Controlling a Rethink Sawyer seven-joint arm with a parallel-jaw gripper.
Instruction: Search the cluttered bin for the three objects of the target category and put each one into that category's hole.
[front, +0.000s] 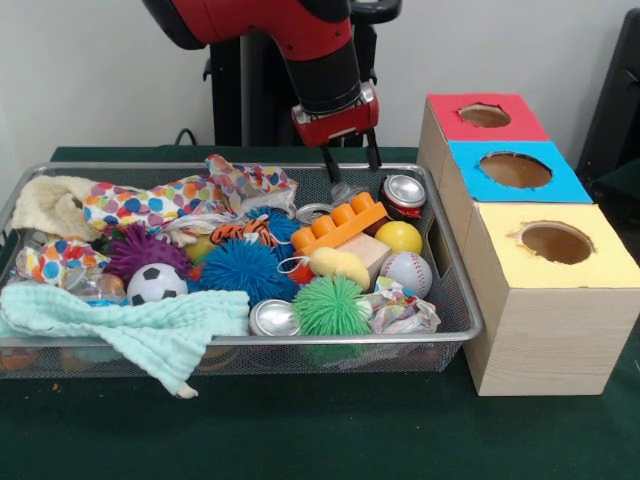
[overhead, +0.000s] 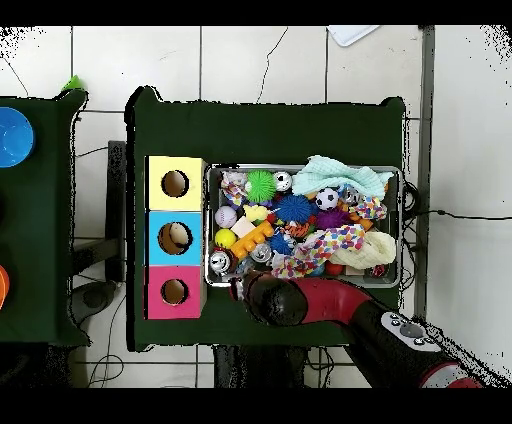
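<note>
green table (front: 320, 430) fills the lower frame, carrying the bin (front: 462, 322) at centre left and the boxes at right. the gripper (front: 350, 158) hangs at upper centre over the bin's far right corner, fingers spread, empty. one clear container (front: 95, 288) lies at the bin's left, beside the soccer ball (front: 156, 284). the blue box's hole (front: 515, 170) sits between the red and yellow tops.

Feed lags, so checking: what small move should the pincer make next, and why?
Probably lower straight down: the open pincer hangs empty above what looks like a clear crinkly container by the bin's robot-side rim, beside a can.
</note>
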